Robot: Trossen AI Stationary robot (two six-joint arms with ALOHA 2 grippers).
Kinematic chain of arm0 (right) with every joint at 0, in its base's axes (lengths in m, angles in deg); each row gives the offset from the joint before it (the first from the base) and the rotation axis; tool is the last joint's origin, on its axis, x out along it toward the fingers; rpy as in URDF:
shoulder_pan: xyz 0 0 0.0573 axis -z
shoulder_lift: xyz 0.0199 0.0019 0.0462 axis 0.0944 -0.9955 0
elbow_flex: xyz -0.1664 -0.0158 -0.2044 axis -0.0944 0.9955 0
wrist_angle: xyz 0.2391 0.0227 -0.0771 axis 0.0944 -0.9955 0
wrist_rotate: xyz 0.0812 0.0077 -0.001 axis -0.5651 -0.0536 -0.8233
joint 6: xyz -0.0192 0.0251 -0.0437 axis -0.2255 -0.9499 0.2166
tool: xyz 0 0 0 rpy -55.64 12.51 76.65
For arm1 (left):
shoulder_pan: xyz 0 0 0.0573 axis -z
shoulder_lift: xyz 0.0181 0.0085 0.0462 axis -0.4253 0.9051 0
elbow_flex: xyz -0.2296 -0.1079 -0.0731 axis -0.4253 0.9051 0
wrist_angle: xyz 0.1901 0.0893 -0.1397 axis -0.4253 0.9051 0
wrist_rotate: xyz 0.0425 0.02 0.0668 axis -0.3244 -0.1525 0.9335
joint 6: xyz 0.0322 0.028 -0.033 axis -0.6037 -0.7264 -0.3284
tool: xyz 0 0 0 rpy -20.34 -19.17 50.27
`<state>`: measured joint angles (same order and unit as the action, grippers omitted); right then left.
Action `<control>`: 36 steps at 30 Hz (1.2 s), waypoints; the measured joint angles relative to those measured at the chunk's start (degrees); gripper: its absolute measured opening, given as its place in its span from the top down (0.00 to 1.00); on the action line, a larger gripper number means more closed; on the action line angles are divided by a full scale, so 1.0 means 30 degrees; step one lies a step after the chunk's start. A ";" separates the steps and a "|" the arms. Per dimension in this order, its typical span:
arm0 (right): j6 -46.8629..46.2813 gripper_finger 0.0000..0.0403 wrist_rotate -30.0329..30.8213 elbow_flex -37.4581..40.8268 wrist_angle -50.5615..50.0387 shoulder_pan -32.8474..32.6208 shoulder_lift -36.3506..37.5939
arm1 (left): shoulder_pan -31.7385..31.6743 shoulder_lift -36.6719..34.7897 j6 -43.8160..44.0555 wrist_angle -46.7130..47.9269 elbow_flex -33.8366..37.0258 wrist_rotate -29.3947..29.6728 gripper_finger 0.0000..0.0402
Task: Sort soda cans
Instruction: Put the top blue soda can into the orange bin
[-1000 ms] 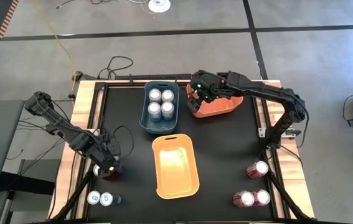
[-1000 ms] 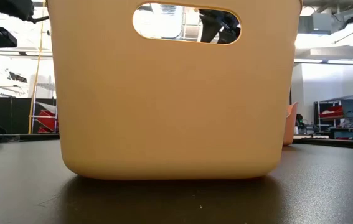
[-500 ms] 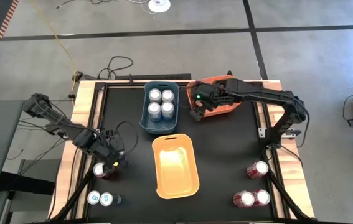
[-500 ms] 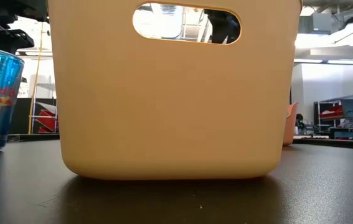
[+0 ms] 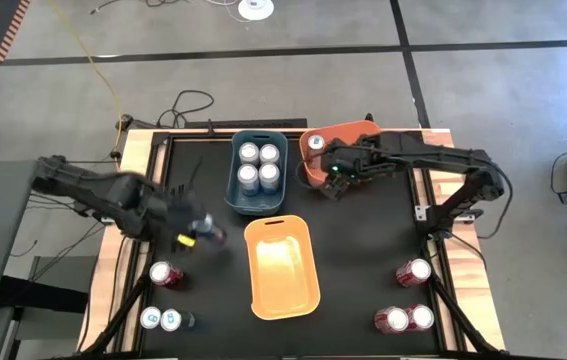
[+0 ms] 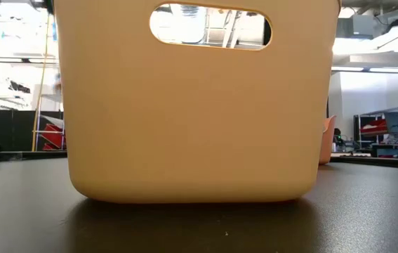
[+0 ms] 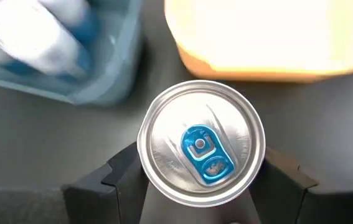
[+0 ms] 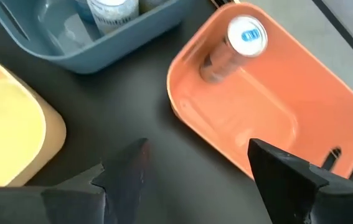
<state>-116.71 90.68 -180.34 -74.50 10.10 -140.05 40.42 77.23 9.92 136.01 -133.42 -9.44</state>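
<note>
At the counter's (image 5: 363, 250) left we find the left pincer (image 7: 195, 186) clenched on a small silver-topped can with a blue pull tab (image 7: 201, 143), held up over the dark surface between the blue bin and the yellow one

Below it stand a red-bodied metal can (image 5: 161, 273) and, at the near left corner, a pair of pale blue-marked cans (image 5: 160, 319), all three waiting upright

Centre rear: a blue rectangular plastic bin (image 5: 257, 205) with four silver-topped cans (image 5: 259, 165) standing in it. Centre front: a yellow rectangular plastic bin (image 5: 263, 290), with nothing in it that we can see

Right rear: an orange plastic bin (image 8: 269, 118) holding a single blue-tabbed can (image 8: 241, 37) in its far corner. The right pincer (image 8: 195, 174) hangs released, nothing in it, just off that bin's near edge

Right front: three red cans (image 5: 406, 303), one apart from a pair

We judge the step in hand to be carrying the lifted can to its bin. Next we would bring it over the orange bin, lower it upright into a free spot and let go; the right arm wants one of the red cans
</note>
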 joint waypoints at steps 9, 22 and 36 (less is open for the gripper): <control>-0.4090 0.28 0.1628 0.0013 -0.4214 -0.1261 0.0947 | -0.5510 0.4135 -0.6184 -0.2237 -0.5030 0.0085 0.45; -0.9451 0.28 0.3058 0.4041 -0.4189 -0.4344 0.4730 | -0.8737 1.1789 -1.1477 -0.7298 -1.0962 -0.2952 0.45; -1.3293 0.28 0.3045 0.9109 -0.4152 -0.6459 0.7926 | -1.0081 1.8783 -1.4396 -0.9215 -1.6532 -0.3412 0.45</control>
<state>-156.59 99.82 -153.01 -86.96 -9.28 -116.27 10.18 133.58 -33.27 108.36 -183.02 -19.68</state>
